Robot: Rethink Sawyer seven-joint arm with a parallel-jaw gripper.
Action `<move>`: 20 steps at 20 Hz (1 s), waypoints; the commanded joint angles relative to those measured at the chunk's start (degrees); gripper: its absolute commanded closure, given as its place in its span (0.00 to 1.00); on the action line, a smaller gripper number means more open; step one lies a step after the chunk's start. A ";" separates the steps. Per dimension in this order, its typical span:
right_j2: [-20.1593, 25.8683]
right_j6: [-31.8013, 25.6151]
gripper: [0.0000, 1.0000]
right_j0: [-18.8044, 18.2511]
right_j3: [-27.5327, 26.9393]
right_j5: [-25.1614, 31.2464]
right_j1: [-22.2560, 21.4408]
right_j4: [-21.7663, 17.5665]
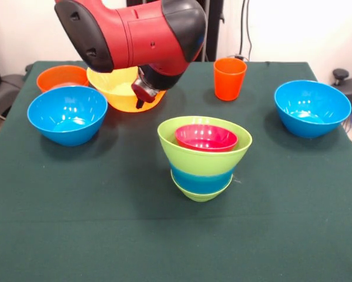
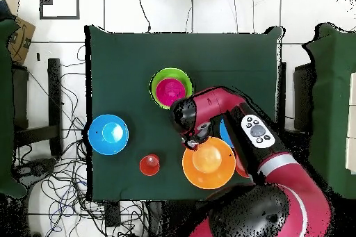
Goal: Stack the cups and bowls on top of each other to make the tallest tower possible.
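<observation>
The tower (image 1: 204,157) stands mid-table: a small green bowl at the bottom, a blue one, a large lime one, and a red-pink bowl (image 1: 205,137) nested on top. It also shows in the overhead view (image 2: 171,88). My gripper (image 1: 143,96) hangs at the near rim of the largest yellow bowl (image 1: 121,94), behind and left of the tower. In the overhead view the gripper (image 2: 192,137) is at the edge of that bowl (image 2: 208,162). An orange cup (image 1: 229,78) stands upright at the back. The yellow-green cup is out of view.
A blue bowl (image 1: 67,114) sits at the left and another blue bowl (image 1: 312,107) at the right. An orange bowl (image 1: 62,77) sits at the back left beside the yellow one. The arm (image 2: 229,109) covers that corner in the overhead view.
</observation>
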 commanded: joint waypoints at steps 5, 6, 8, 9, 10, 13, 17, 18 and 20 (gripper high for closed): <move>-1.09 -9.71 1.00 2.33 -4.38 -3.47 1.51 -5.24; -1.09 -9.70 1.00 2.33 -4.39 -3.51 1.52 -5.26; -1.08 -9.74 1.00 2.37 -4.48 -3.42 1.56 -5.30; -1.08 -9.79 1.00 2.42 -4.57 -3.28 1.59 -5.31; -1.07 -9.83 1.00 2.46 -4.65 -3.15 1.61 -5.33; -1.06 -9.82 1.00 2.53 -4.70 -2.95 1.63 -5.38; -1.17 -9.96 1.00 2.77 -4.98 -2.59 1.71 -5.47; -1.20 -9.83 1.00 2.78 -4.97 -2.51 1.71 -5.39; -1.07 -8.79 1.00 2.40 -4.40 -3.38 1.38 -4.90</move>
